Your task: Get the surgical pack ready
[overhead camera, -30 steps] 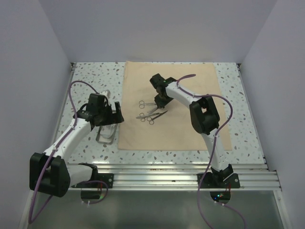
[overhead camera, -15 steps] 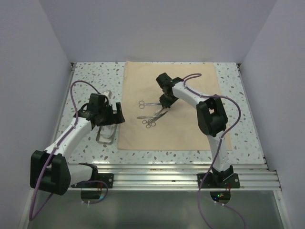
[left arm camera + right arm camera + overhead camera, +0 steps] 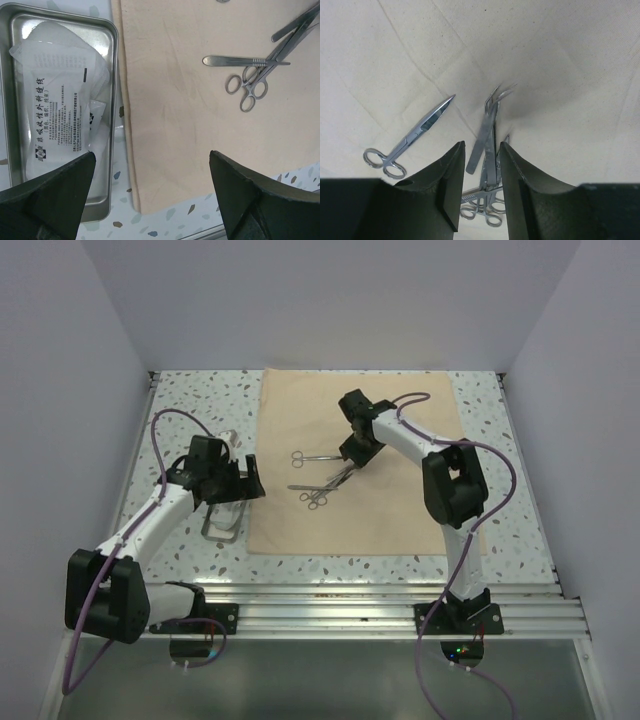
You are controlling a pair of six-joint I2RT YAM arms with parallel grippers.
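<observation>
Right end effector (image 3: 481, 147), partly open astride the silver steel instruments (image 3: 490, 125), could drag them and ruck the plain beige cloth (image 3: 395, 60); left end effector (image 3: 152, 154), at nine o'clock, gapes empty.

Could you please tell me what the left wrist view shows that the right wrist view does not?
Only the left wrist: the steel tray holding a white packet, on the speckled table. Only the right wrist: the right hand astride the clustered instruments, and a separate pair of scissors in full. Both: the beige cloth and those instruments.
</observation>
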